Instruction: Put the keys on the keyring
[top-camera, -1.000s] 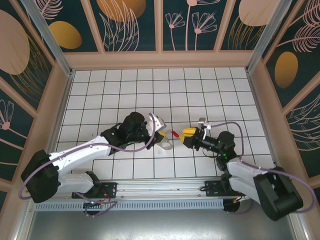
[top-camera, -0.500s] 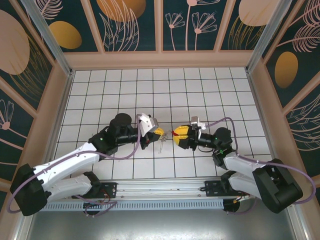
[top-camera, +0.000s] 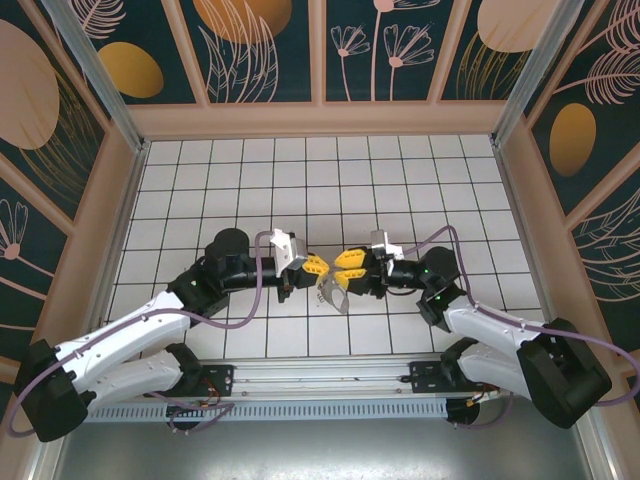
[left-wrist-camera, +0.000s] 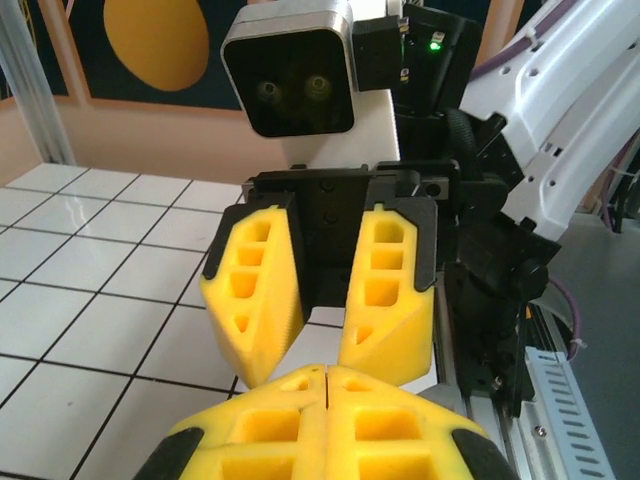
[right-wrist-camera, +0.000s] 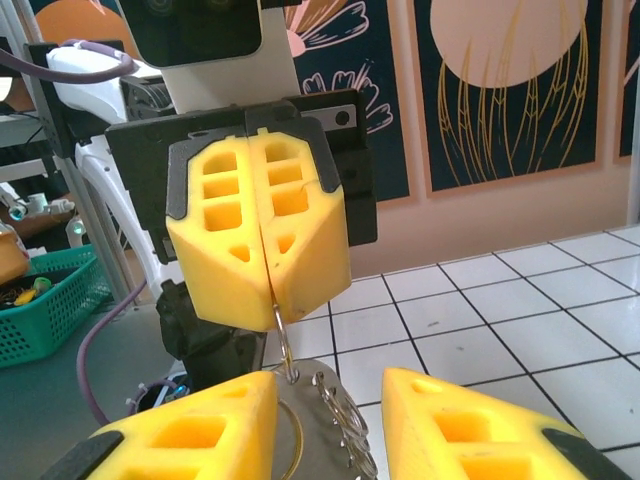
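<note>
Silvery keyring (right-wrist-camera: 288, 345) hangs clamped in left gripper (right-wrist-camera: 272, 300), between spread fingers of right gripper (left-wrist-camera: 320, 355).

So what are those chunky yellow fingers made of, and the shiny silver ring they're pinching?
The chunky yellow fingers look like matte plastic, moulded or printed, perhaps slightly rubbery: the surface is dull and even, with hollow pockets. The shiny silver ring looks like bare polished metal: thin, silvery-grey, catching bright glints.

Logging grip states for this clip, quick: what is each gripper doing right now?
Left gripper: closed, pinching the keyring by its wire ring.
Right gripper: open, fingers apart around the hanging keyring.
</note>
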